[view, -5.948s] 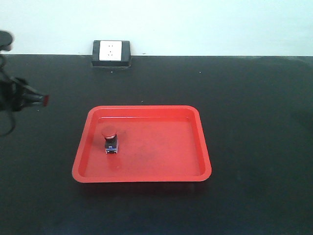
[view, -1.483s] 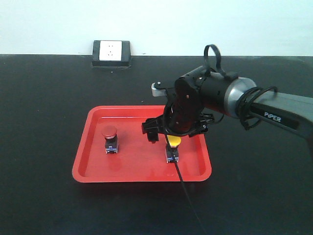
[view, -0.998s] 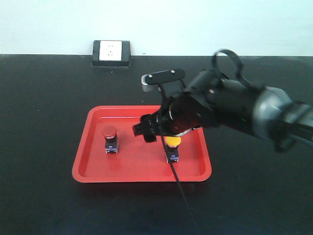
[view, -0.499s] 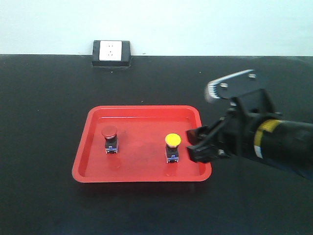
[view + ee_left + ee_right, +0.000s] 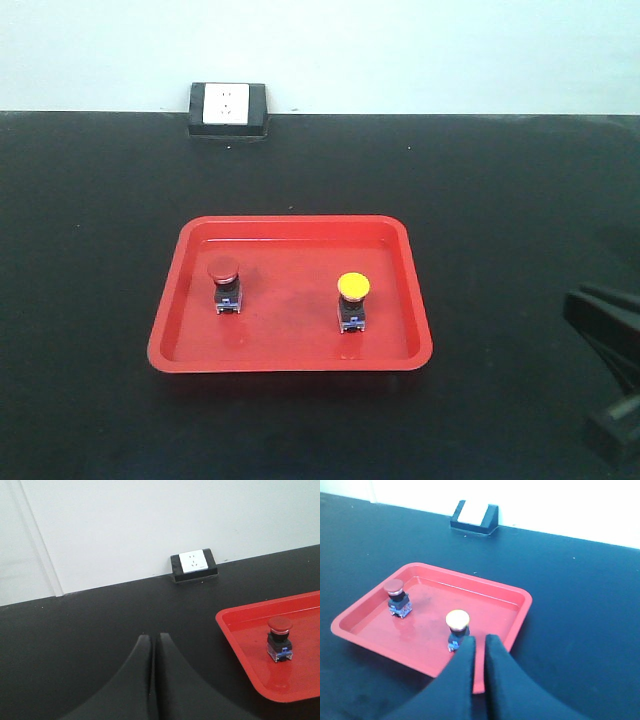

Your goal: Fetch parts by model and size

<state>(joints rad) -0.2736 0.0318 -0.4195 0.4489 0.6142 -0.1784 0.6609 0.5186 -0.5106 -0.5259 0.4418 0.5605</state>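
Two parts stand upright and apart inside a red tray (image 5: 300, 362). The red-capped switch (image 5: 224, 286) is at its left, the yellow-capped switch (image 5: 352, 301) right of middle. In the right wrist view my right gripper (image 5: 480, 639) is high over the table to the right of the tray, its fingers nearly together with only a thin slit and nothing between them. Only a dark piece of the right arm (image 5: 608, 345) shows at the front view's right edge. In the left wrist view my left gripper (image 5: 151, 637) is shut and empty over the black table, well left of the red-capped switch (image 5: 279, 638).
A black block with a white wall socket (image 5: 227, 107) sits at the table's far edge against the pale wall. The tray's rim (image 5: 236, 639) rises a little above the black tabletop (image 5: 500, 200).
The right gripper set the yellow-capped switch in the tray, let go and drew back to the right, out to the frame's edge. The red-capped switch has not moved.
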